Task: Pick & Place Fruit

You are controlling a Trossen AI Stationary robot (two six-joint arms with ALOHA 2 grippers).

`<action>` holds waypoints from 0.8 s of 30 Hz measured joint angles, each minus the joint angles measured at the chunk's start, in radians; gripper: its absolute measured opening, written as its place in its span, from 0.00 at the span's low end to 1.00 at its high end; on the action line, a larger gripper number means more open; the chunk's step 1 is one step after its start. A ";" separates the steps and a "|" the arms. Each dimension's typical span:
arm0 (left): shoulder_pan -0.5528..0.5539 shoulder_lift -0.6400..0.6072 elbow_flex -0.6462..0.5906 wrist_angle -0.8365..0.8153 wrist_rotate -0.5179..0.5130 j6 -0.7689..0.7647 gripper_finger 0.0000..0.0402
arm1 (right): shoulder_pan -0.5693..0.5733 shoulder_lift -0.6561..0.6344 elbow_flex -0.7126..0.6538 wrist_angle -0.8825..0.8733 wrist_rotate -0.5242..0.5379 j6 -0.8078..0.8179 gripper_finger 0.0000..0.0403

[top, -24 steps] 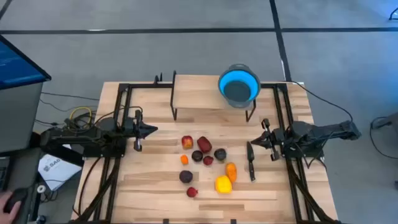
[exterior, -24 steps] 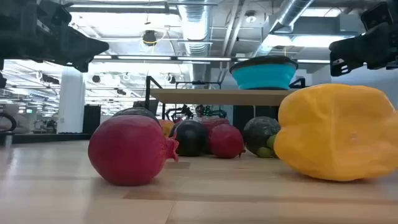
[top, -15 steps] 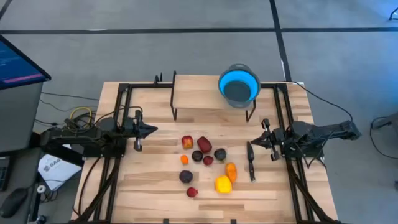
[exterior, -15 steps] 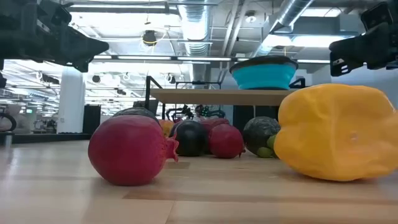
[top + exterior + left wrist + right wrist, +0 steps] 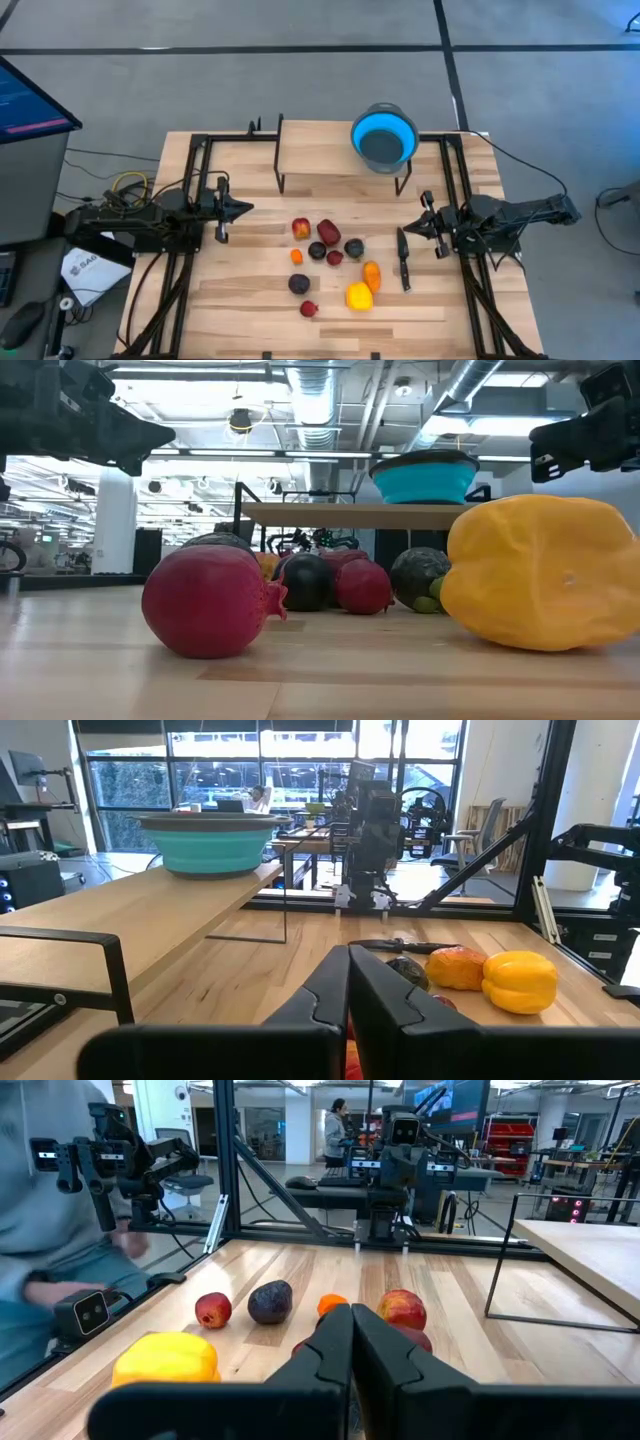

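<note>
Several small toy fruits lie loose on the table's middle. Among them are a red-yellow one (image 5: 301, 229), a dark red one (image 5: 328, 232), dark purple ones (image 5: 299, 284), an orange one (image 5: 372, 275), a yellow one (image 5: 359, 296) and a small red one (image 5: 309, 309). The blue bowl (image 5: 384, 138) stands on a raised wooden shelf (image 5: 320, 150) at the far side. My left gripper (image 5: 245, 208) is shut and empty, left of the fruits. My right gripper (image 5: 405, 228) is shut and empty, right of them, above the far end of a black knife (image 5: 403, 262).
Black metal frames (image 5: 195, 170) stand along both sides of the table. The shelf's thin legs (image 5: 281, 180) stand at the far side. A person (image 5: 50, 1250) sits beyond the table's left edge in the right wrist view. Bare wood lies at the near edge (image 5: 330, 335).
</note>
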 joint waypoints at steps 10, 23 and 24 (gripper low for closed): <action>0.000 0.000 0.000 0.000 0.001 0.000 0.00 | 0.000 0.000 0.000 0.000 0.000 0.000 0.00; 0.000 0.000 0.000 0.000 0.004 0.000 0.00 | -0.006 0.000 0.000 0.100 0.000 -0.039 0.00; 0.000 0.000 0.000 0.000 0.005 0.000 0.00 | -0.004 0.000 0.000 0.150 0.000 0.022 0.00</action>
